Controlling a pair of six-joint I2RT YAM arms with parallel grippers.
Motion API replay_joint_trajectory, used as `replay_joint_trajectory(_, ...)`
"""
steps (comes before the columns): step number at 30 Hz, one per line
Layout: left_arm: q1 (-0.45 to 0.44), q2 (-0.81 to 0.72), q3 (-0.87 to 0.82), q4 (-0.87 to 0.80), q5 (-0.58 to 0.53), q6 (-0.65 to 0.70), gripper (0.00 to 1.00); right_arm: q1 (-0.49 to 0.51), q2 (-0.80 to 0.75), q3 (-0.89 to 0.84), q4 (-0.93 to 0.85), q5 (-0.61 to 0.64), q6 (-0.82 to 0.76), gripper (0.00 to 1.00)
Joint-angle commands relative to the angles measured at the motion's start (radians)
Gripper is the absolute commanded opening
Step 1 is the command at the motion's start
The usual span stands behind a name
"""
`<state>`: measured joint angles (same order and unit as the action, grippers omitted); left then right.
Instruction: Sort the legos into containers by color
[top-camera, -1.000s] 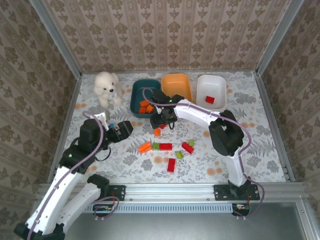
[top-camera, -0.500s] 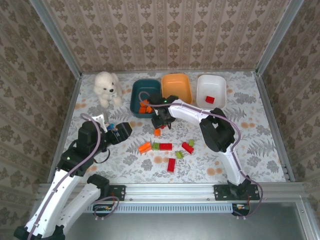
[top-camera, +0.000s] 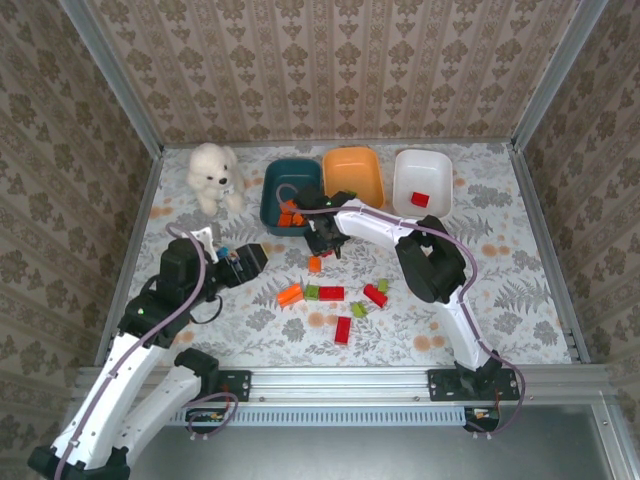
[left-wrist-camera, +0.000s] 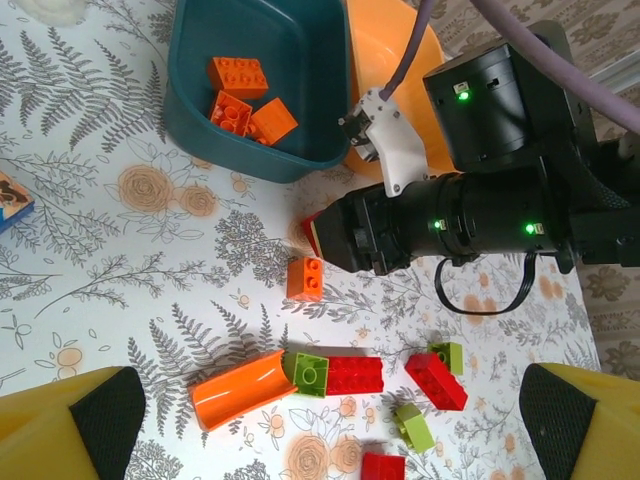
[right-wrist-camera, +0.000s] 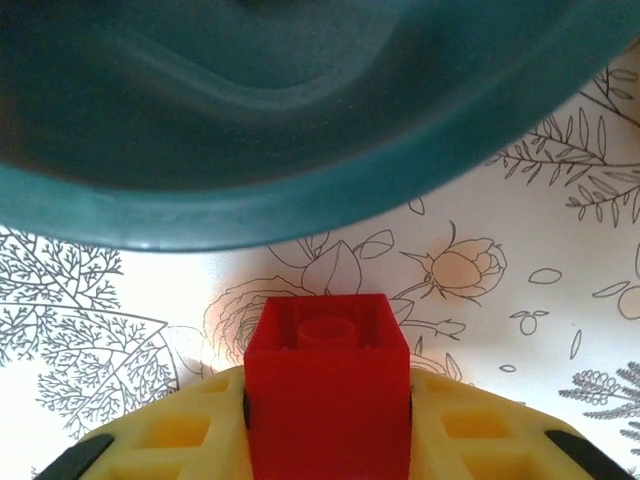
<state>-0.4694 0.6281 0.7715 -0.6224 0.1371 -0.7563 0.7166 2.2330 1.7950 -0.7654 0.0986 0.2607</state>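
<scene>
My right gripper is shut on a red lego, low over the table just in front of the teal container's wall. From above, that gripper sits between the teal container, which holds orange legos, and a loose orange lego. The orange container holds a partly hidden green lego, and the white container holds one red lego. Several red, green and orange legos lie scattered below my open left gripper, which hangs apart at the left.
A white plush bear sits at the back left. A small blue-and-pink carton lies beside the left wrist. Metal-framed walls close in the table on three sides, and a rail runs along the near edge.
The right gripper's jaws have closed onto the red lego beside the teal container, and that arm's elbow shifted slightly left. The left arm has stayed put, open.
</scene>
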Motion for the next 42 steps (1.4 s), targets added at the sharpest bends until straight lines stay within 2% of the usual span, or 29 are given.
replay_joint_trajectory(1,0.006,0.016,-0.005,0.058,0.041,0.000,1.00,0.000,-0.125,-0.052,-0.032,0.061,0.017,0.28)
replay_joint_trajectory(8,-0.054,0.126,-0.004,0.176,0.056,0.005,1.00,-0.066,-0.492,-0.271,-0.027,0.113,0.108,0.25)
replay_joint_trajectory(11,-0.095,0.200,0.008,0.239,0.052,0.007,1.00,-0.148,-0.598,-0.313,-0.049,0.116,0.120,0.24)
replay_joint_trajectory(14,-0.137,0.289,0.036,0.295,0.052,0.018,1.00,-0.253,-0.628,-0.322,-0.060,0.104,0.113,0.24)
replay_joint_trajectory(18,-0.181,0.405,0.092,0.338,0.058,0.038,1.00,-0.389,-0.558,-0.274,-0.051,0.047,0.103,0.24)
replay_joint_trajectory(22,-0.207,0.479,0.131,0.369,0.061,0.040,1.00,-0.475,-0.401,-0.158,-0.061,-0.035,0.097,0.24)
replay_joint_trajectory(26,-0.220,0.504,0.156,0.374,0.053,0.042,1.00,-0.516,-0.257,-0.057,-0.087,-0.078,0.080,0.24)
replay_joint_trajectory(32,-0.230,0.500,0.170,0.342,0.035,0.051,1.00,-0.560,-0.120,0.037,-0.119,-0.142,0.054,0.24)
replay_joint_trajectory(42,-0.233,0.509,0.179,0.329,0.030,0.052,1.00,-0.586,-0.040,0.050,-0.135,-0.181,0.043,0.29)
